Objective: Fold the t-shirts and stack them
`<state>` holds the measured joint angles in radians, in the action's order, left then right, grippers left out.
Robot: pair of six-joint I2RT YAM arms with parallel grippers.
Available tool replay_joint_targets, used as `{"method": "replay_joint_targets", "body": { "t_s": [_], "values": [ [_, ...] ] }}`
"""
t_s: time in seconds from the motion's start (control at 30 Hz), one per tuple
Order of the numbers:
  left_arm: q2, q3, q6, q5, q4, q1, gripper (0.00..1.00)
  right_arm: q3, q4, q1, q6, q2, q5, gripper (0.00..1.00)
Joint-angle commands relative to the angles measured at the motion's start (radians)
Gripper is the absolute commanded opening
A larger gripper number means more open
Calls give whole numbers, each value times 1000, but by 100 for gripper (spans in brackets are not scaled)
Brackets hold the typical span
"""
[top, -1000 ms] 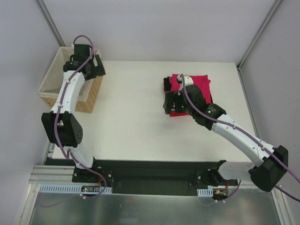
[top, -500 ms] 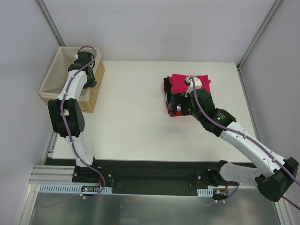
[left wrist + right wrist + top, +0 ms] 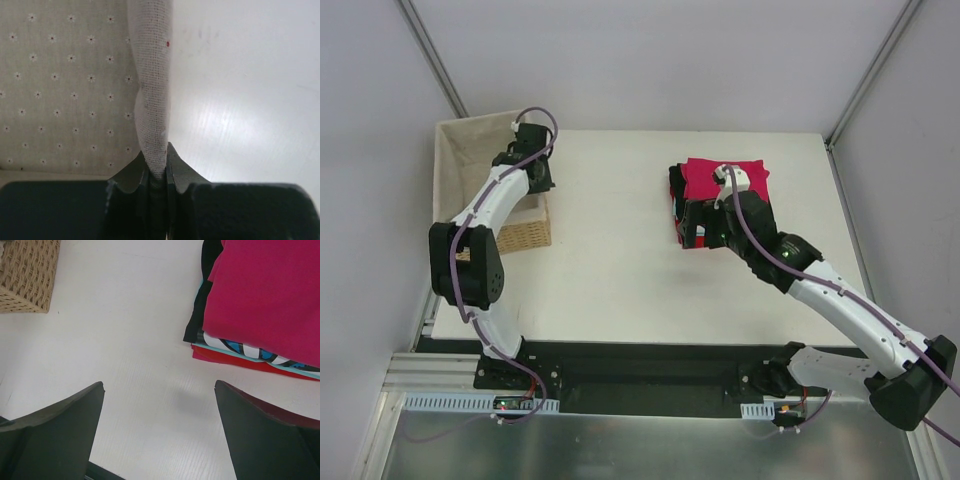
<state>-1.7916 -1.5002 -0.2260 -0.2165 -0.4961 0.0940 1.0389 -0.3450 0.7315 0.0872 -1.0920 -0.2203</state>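
White table [image 3: 610, 260]: left end effector [image 3: 156, 156] pinching basket lining [image 3: 151, 90]; right end effector [image 3: 159, 386] wide beside t-shirts [image 3: 270, 295].

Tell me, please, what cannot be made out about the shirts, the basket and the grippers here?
- Stack of t-shirts: top view, the right arm covers its near side; right wrist view, the frame edges cut it off, so the count is unsure.
- Basket: top view, the left arm hides part of its inside.
- Left gripper: left wrist view, shut on the basket lining, which hides any wicker behind it.
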Motion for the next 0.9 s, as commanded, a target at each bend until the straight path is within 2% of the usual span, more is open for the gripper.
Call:
{"method": "replay_joint_targets", "body": {
  "t_s": [0.0, 0.13, 0.47, 0.5, 0.53, 0.6, 0.63, 0.67, 0.87],
  "values": [
    [52, 135, -122, 36, -98, 128, 0, -8, 9, 14, 23, 30, -4, 97],
    [118, 218, -157, 31, -61, 194, 0, -22, 1, 20, 22, 37, -14, 96],
    [221, 307, -154, 74, 16, 208, 0, -20, 5, 43, 28, 18, -37, 97],
    [221, 305, -145, 72, 19, 210, 6, -17, 3, 48, 25, 11, -40, 97],
    [216, 302, -141, 69, 19, 208, 25, -13, 0, 49, 25, 9, -42, 96],
    [213, 298, -139, 63, 19, 210, 46, -1, -9, 58, 22, 6, -54, 97],
    [219, 298, -144, 60, 19, 208, 89, 3, -15, 62, 20, 4, -69, 97],
    [222, 294, -148, 57, 19, 208, 99, 7, -25, 65, 17, 4, -77, 97],
    [317, 232, -145, 49, 11, 216, 99, 50, -64, 72, -4, 7, -134, 97]
  ]
}}
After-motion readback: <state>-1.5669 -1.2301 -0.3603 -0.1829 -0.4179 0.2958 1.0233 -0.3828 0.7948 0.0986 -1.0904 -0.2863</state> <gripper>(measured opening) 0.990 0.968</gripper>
